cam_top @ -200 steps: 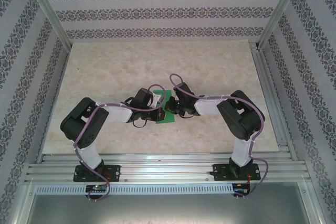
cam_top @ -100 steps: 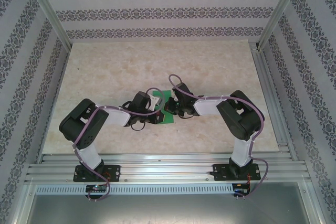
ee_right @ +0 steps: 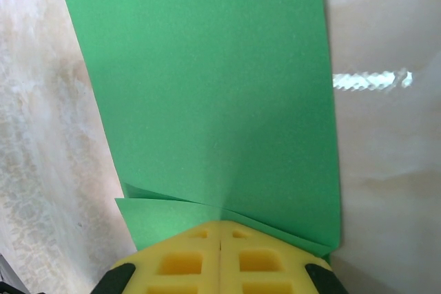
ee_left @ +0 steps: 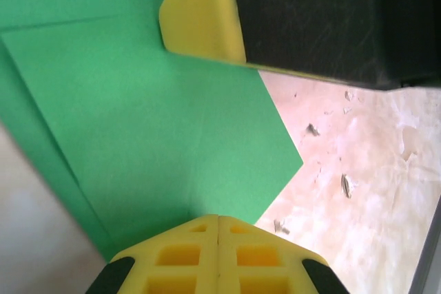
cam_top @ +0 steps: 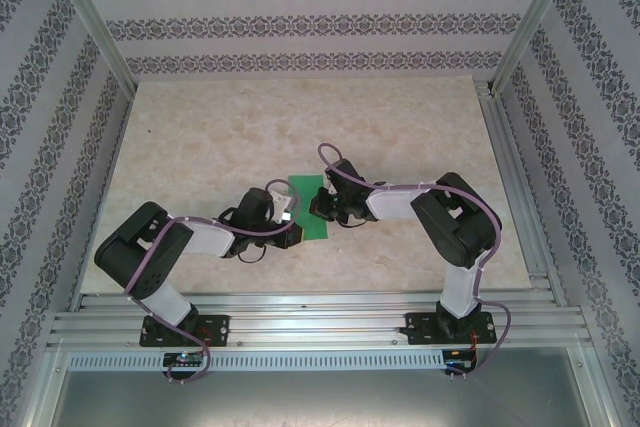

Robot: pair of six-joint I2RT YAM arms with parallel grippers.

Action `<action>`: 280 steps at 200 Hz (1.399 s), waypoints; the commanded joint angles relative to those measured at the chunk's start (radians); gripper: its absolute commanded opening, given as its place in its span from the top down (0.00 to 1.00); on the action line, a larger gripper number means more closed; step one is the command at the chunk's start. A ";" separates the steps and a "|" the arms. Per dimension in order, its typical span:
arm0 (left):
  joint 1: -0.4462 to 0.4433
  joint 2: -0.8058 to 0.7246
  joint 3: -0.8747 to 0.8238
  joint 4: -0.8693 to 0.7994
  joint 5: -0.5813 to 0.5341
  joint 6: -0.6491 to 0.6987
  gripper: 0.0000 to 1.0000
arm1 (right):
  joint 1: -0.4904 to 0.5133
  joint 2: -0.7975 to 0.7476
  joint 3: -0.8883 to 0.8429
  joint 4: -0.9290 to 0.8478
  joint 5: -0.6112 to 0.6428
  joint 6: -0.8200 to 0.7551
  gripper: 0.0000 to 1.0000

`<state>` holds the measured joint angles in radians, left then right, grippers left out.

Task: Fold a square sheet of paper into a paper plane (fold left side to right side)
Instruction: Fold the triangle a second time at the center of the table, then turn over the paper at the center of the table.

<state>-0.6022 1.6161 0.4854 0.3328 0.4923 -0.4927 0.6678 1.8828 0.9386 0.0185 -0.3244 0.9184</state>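
Lying flat near the middle of the table [cam_top: 200,137], the square sheet of paper [cam_top: 306,192] is folded into a narrow green strip between the 2 grippers. The left gripper [ee_left: 218,228] has its yellow fingers [ee_left: 179,259] pressed together, tips over the paper's edge. The right gripper [ee_right: 220,231] likewise has its fingers [ee_right: 262,263] closed tight together, tips at a folded corner flap. Whether either pinches the sheet cannot be told.

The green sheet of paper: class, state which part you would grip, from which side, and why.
Grip the pointed corner of the green sheet of paper, coming in low from the bare table side that it points towards. The sheet lies flat and thin, so jaws from straight above would likely find nothing to pinch; at a free corner one can slide beneath.
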 commanded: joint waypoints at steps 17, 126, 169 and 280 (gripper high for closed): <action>0.005 -0.038 -0.074 -0.160 -0.001 -0.029 1.00 | -0.004 0.061 -0.013 -0.106 0.079 -0.019 0.98; 0.023 -0.362 0.038 -0.458 -0.060 -0.017 0.98 | -0.016 -0.039 0.068 -0.121 0.028 -0.094 0.87; 0.121 -0.319 0.154 -0.541 0.002 -0.079 0.71 | -0.056 -0.208 0.109 -0.292 0.079 -0.188 0.73; 0.177 -0.042 0.231 -0.317 0.124 -0.190 0.65 | -0.044 -0.163 0.179 -0.433 0.153 -0.320 0.57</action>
<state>-0.4309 1.5452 0.6548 -0.0330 0.5720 -0.7021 0.6388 1.7420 1.1042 -0.3946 -0.2203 0.6437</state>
